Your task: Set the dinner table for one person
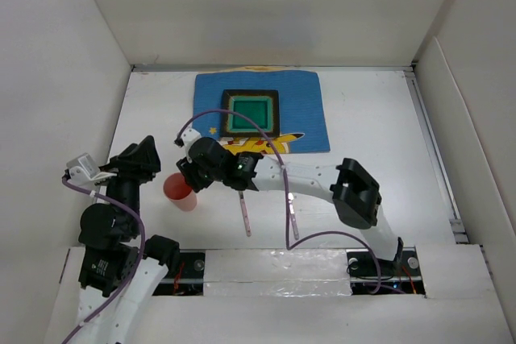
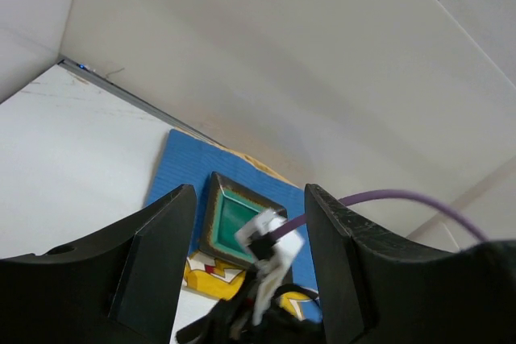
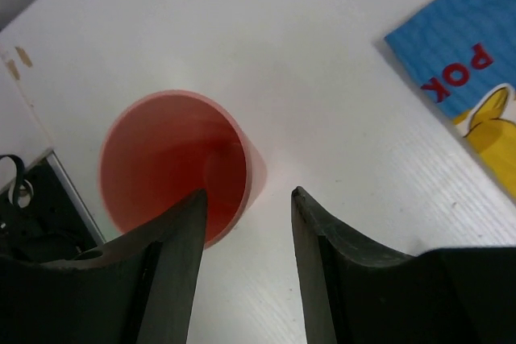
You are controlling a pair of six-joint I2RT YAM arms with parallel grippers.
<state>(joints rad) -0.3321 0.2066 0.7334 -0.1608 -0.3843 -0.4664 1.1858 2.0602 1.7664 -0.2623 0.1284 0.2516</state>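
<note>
Down at the near left of the table [image 1: 379, 134], your right arm is stretched right across from its base, and the right pincer [image 3: 250, 195] hangs over the red cup [image 3: 161, 159]. Look through the right wrist camera: the jaws stand apart, nothing clamped between them. One finger [image 3: 173, 263] overlaps the near rim of the cup, while the other finger sits out over bare white surface beside it. Whether that first finger has dipped inside the mouth or only covers it from above, you can't tell from this angle. The cup shows its open mouth to the camera and stands on the table, off the blue placemat [image 1: 306, 110], whose yellow-and-red printed corner peeks in at the upper right of that wrist view.

Over on your left side, the left pincer [image 2: 250, 191] is raised and tipped toward the back wall, jaws wide and holding nothing. Between its fingers you see the placemat and the square green dish [image 1: 251, 113] with its dark rim, sitting on the mat's middle.

From the top camera, the mat lies at the far centre of the table, against the back wall. Two thin pinkish sticks [image 1: 244, 217] lie near the front edge, apart from each other, right of the cup.
</note>
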